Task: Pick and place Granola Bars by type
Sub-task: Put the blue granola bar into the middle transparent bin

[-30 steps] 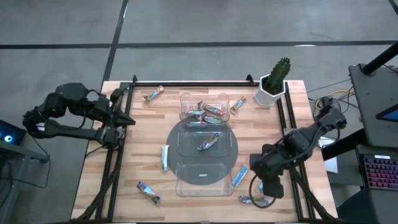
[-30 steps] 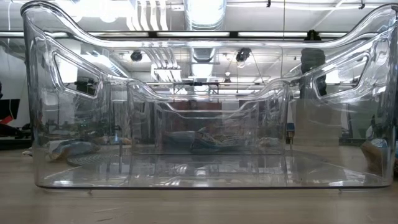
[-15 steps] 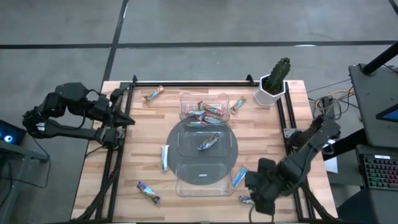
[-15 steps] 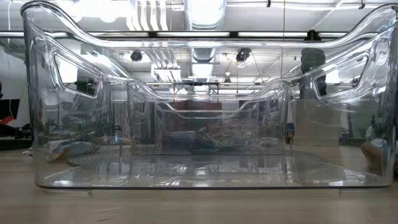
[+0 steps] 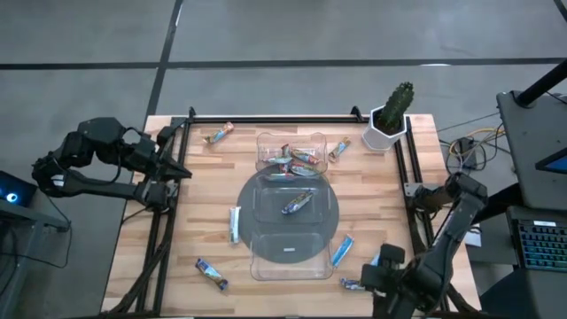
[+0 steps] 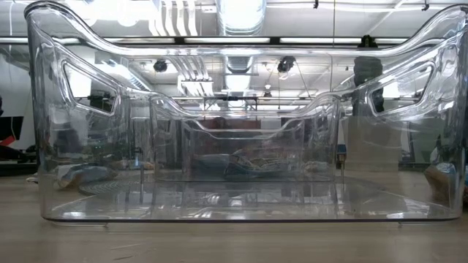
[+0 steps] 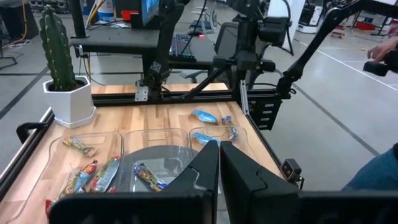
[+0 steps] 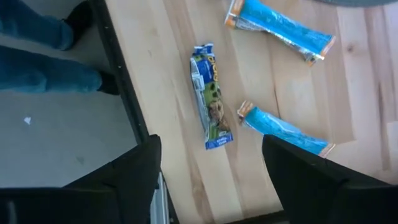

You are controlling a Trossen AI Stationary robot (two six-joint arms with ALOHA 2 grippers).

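Observation:
Granola Bars lie scattered on the wooden table (image 5: 204, 190), and some are in the clear trays (image 5: 292, 257). My right gripper (image 8: 211, 180) hangs open, pointing down, over the near right corner (image 5: 379, 276). Below it, flat on the wood, lie a dark multicoloured bar (image 8: 210, 106) and two light blue bars (image 8: 280, 28) (image 8: 283, 129). Its fingers touch none of them. My left gripper (image 7: 219, 165) waits shut at the table's left edge (image 5: 182, 170), holding nothing. In the low view the trays show, with bars in and beside them.
Several bars lie in the far tray (image 5: 292, 159) and one in the middle (image 5: 297, 202) tray. Loose bars lie at the far left (image 5: 219, 134), far right (image 5: 337, 148), left of the trays (image 5: 235, 221) and near left (image 5: 211, 273). A potted cactus (image 5: 390, 115) stands at the far right corner.
My right arm has swung toward the table's near right corner and sunk, bringing its gripper over the bars that lie there. The bars and the trays have stayed where they were.

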